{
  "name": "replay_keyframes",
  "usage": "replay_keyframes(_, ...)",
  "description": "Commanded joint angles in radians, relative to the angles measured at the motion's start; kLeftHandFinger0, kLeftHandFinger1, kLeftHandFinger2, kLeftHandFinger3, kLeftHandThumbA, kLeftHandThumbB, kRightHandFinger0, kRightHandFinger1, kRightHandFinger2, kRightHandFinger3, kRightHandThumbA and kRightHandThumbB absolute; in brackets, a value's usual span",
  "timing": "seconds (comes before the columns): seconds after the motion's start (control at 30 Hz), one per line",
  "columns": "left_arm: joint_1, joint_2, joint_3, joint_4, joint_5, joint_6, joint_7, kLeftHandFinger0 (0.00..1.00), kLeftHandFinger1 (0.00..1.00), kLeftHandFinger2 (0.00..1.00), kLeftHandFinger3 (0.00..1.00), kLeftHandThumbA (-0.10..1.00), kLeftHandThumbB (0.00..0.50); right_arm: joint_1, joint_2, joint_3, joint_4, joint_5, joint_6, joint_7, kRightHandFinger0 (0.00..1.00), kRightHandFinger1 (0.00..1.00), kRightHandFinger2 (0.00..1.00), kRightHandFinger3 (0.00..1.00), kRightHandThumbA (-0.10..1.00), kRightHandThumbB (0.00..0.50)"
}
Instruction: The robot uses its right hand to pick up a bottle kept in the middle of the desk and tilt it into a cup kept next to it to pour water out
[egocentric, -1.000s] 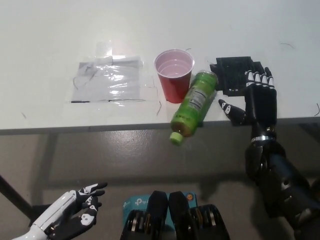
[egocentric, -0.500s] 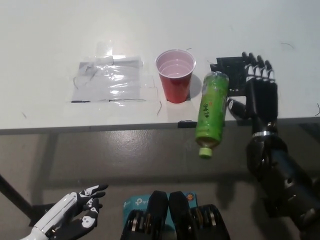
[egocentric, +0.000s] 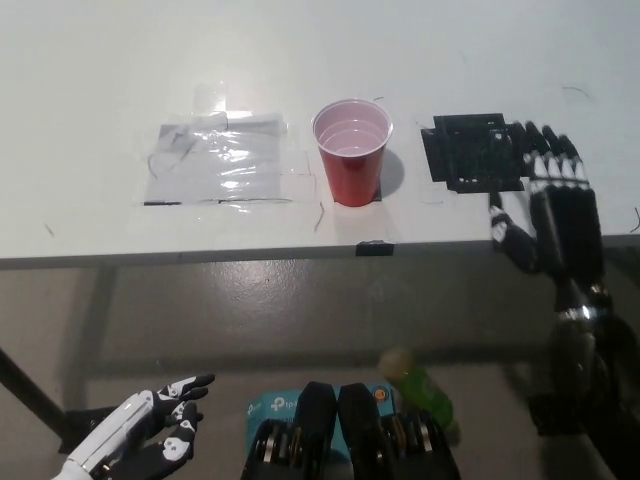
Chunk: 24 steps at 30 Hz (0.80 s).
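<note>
White desk (egocentric: 100, 120), red cup (egocentric: 349, 150) near its front edge; green bottle (egocentric: 425, 392) on the floor below, left of the right hand (egocentric: 555, 205), fingers spread, empty; left hand (egocentric: 150, 440) low, fingers apart

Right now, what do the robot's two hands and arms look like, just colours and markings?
The left robot hand is white with black finger segments and white patches on the fingers. The right robot hand is black with white patches at the base of the fingers, on a glossy black arm with a metallic wrist ring.
</note>
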Motion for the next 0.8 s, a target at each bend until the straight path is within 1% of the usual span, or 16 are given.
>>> replay_keyframes(0.0,0.005,0.014,0.035,-0.026,-0.005,-0.019,0.009,0.91,0.97,1.00,1.00,0.64,0.075,0.070,-0.102,-0.079,-0.373,0.129,0.056,0.261,1.00,1.00,1.00,1.00,0.39,0.258)
replay_keyframes(0.03,0.000,0.019,0.037,-0.028,-0.004,-0.012,0.008,0.90,0.97,1.00,1.00,0.65,0.084,0.105,-0.082,-0.086,-0.417,0.187,0.071,0.282,1.00,1.00,1.00,1.00,0.39,0.233)
replay_keyframes(0.07,0.000,0.019,0.038,-0.032,-0.004,-0.010,0.009,0.90,0.97,1.00,1.00,0.64,0.076,0.125,-0.071,-0.088,-0.429,0.207,0.058,0.281,1.00,1.00,1.00,1.00,0.38,0.223)
replay_keyframes(0.13,0.000,0.018,0.038,-0.032,-0.003,-0.009,0.009,0.91,0.96,1.00,1.00,0.64,0.069,0.153,-0.048,-0.094,-0.439,0.220,0.043,0.275,1.00,1.00,1.00,1.00,0.35,0.221)
replay_keyframes(0.17,0.000,0.016,0.039,-0.031,-0.003,-0.012,0.011,0.90,0.96,1.00,1.00,0.64,0.082,0.175,-0.030,-0.095,-0.456,0.230,0.052,0.282,1.00,1.00,1.00,1.00,0.35,0.222)
replay_keyframes(0.2,0.000,0.015,0.037,-0.032,-0.002,-0.013,0.010,0.90,0.96,1.00,1.00,0.64,0.075,0.212,0.000,-0.087,-0.451,0.242,0.007,0.255,1.00,1.00,1.00,1.00,0.30,0.215)
replay_keyframes(0.27,-0.002,0.013,0.035,-0.031,-0.002,-0.014,0.007,0.90,0.97,1.00,1.00,0.64,0.070,0.239,0.020,-0.093,-0.465,0.240,0.007,0.260,1.00,1.00,1.00,1.00,0.31,0.210)
replay_keyframes(0.3,-0.002,0.014,0.035,-0.032,-0.001,-0.014,0.005,0.89,0.97,1.00,1.00,0.65,0.080,0.258,0.043,-0.089,-0.472,0.239,0.005,0.268,1.00,1.00,1.00,1.00,0.35,0.205)
replay_keyframes(0.4,0.001,0.017,0.047,-0.034,-0.007,-0.007,0.003,0.91,0.97,1.00,1.00,0.67,0.087,0.270,0.082,-0.082,-0.481,0.236,0.000,0.300,1.00,1.00,1.00,1.00,0.39,0.208)
replay_keyframes(0.47,0.000,0.017,0.050,-0.028,-0.007,-0.013,0.000,0.91,0.97,1.00,1.00,0.67,0.090,0.282,0.103,-0.087,-0.502,0.252,-0.001,0.324,1.00,1.00,1.00,1.00,0.39,0.220)
replay_keyframes(0.5,0.000,0.015,0.051,-0.033,-0.005,-0.006,0.001,0.91,0.97,1.00,1.00,0.67,0.090,0.285,0.111,-0.089,-0.510,0.260,-0.003,0.337,1.00,1.00,1.00,1.00,0.41,0.224)
replay_keyframes(0.53,0.000,0.018,0.049,-0.032,-0.005,-0.009,-0.004,0.91,0.98,1.00,1.00,0.68,0.083,0.290,0.117,-0.092,-0.519,0.281,-0.003,0.355,1.00,1.00,1.00,1.00,0.41,0.216)
replay_keyframes(0.6,-0.001,0.017,0.049,-0.035,-0.002,-0.011,-0.004,0.90,0.98,1.00,1.00,0.68,0.077,0.297,0.129,-0.103,-0.522,0.331,-0.007,0.383,1.00,1.00,1.00,1.00,0.42,0.224)
replay_keyframes(0.67,-0.007,0.004,0.053,-0.033,-0.008,-0.012,0.004,0.90,0.98,1.00,1.00,0.67,0.085,0.284,0.128,-0.118,-0.510,0.350,-0.001,0.409,1.00,1.00,1.00,1.00,0.39,0.215)
replay_keyframes(0.73,-0.006,0.002,0.057,-0.030,-0.009,-0.022,0.005,0.90,0.96,1.00,1.00,0.68,0.091,0.282,0.132,-0.130,-0.485,0.371,-0.020,0.423,1.00,1.00,1.00,1.00,0.39,0.227)
replay_keyframes(0.77,-0.010,0.003,0.059,-0.035,-0.009,-0.015,0.005,0.90,0.96,1.00,1.00,0.68,0.102,0.279,0.135,-0.135,-0.481,0.381,-0.015,0.433,1.00,1.00,1.00,1.00,0.39,0.230)
